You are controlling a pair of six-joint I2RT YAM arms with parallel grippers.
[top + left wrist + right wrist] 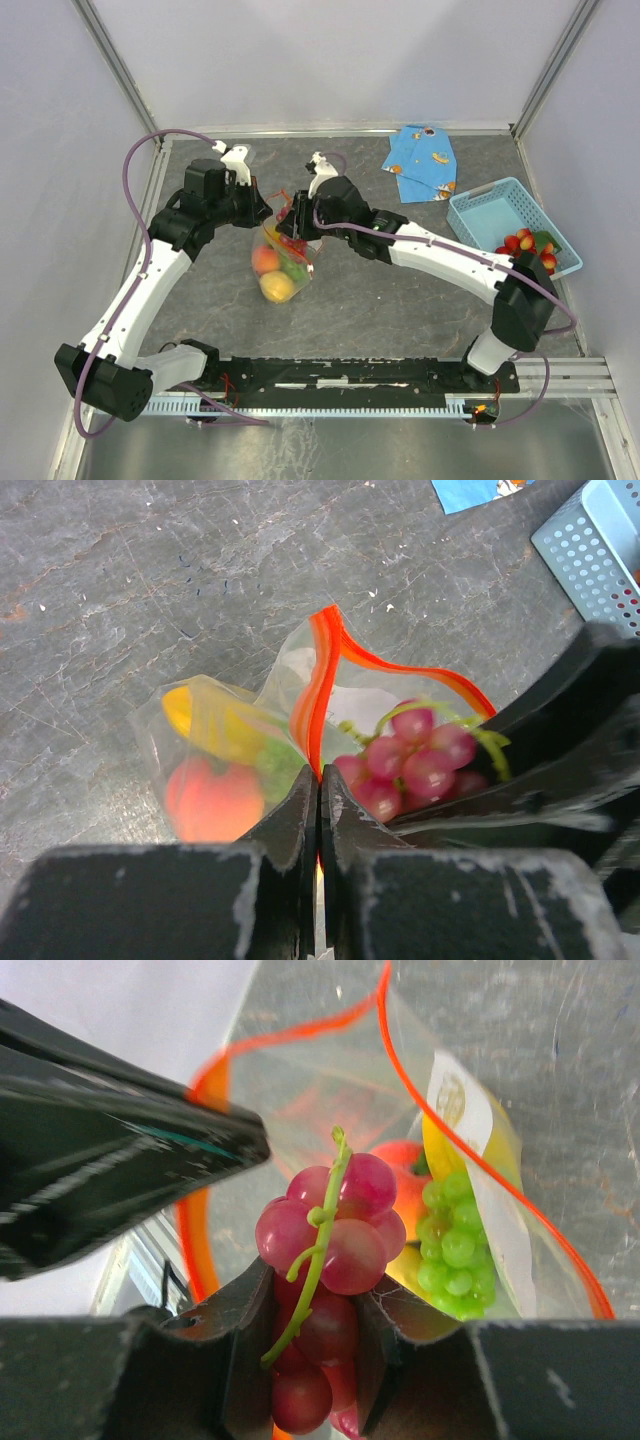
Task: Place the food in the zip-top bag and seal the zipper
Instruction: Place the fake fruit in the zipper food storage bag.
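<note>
The clear zip-top bag (pixel 281 262) hangs over the table's middle with its mouth open. My left gripper (pixel 268 212) (pixel 319 780) is shut on the orange-red zipper (pixel 325 670) strip at the mouth's edge. My right gripper (pixel 296 226) (pixel 315 1310) is partly open around a bunch of purple grapes (pixel 335 1230) (pixel 410 765), held at the open mouth. Inside the bag lie a peach (pixel 210 800) (pixel 400 1175), a lemon (pixel 215 728) and green grapes (pixel 450 1245). Red strawberries (pixel 528 245) lie in the basket at right.
A light-blue slotted basket (pixel 497 212) (pixel 598 555) stands at the right edge of the table. A folded blue patterned cloth (pixel 422 160) lies at the back right. Grey walls and metal rails enclose the table on three sides.
</note>
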